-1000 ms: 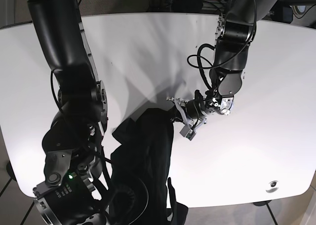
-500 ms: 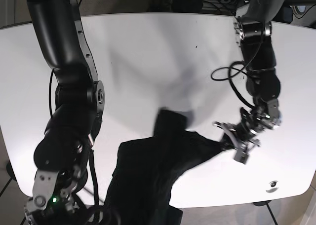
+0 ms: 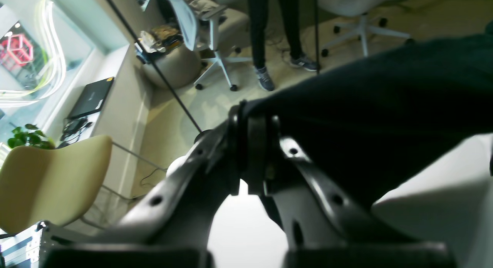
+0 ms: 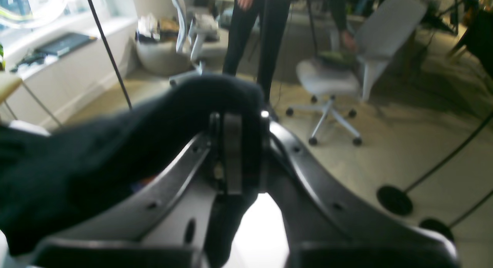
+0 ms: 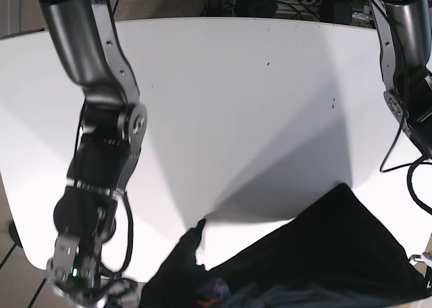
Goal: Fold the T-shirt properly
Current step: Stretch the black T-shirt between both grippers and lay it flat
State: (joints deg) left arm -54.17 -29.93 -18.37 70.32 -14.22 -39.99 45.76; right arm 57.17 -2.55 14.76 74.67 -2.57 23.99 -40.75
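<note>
In the left wrist view, the left fingers (image 3: 252, 152) are pressed together on an edge of the black T-shirt (image 3: 377, 118), the cloth pinched between two dark flat pads near the frame's middle. The fabric is matte and smooth here, drawn taut into a broad band that runs up and to the right from the grip. Each finger is a grey, perforated metal strut widening toward the camera. A strip of white bench (image 3: 435, 210) shows below the cloth, and a cream chair (image 3: 50, 175) stands off to the left on the floor beyond. In the right wrist view, the right fingers (image 4: 235, 156) are likewise clamped shut on the T-shirt (image 4: 96, 164), which bulges in a soft rounded fold over the fingertips and trails away to the left as a thick, blurred dark mass. The struts are the same grey holed metal, spreading into a V toward the lens. A white swivel chair (image 4: 339, 75) stands on the floor behind. In the base view, the T-shirt (image 5: 324, 254) hangs spread as a wide black sheet across the lower right of the white bench (image 5: 236, 105), its top rising to a point, its lower left bunched in rumpled folds with a narrow flap sticking up. Neither pair of fingers can be made out clearly here; the right arm (image 5: 101, 152), glossy black and jointed, reaches down the left side.
</note>
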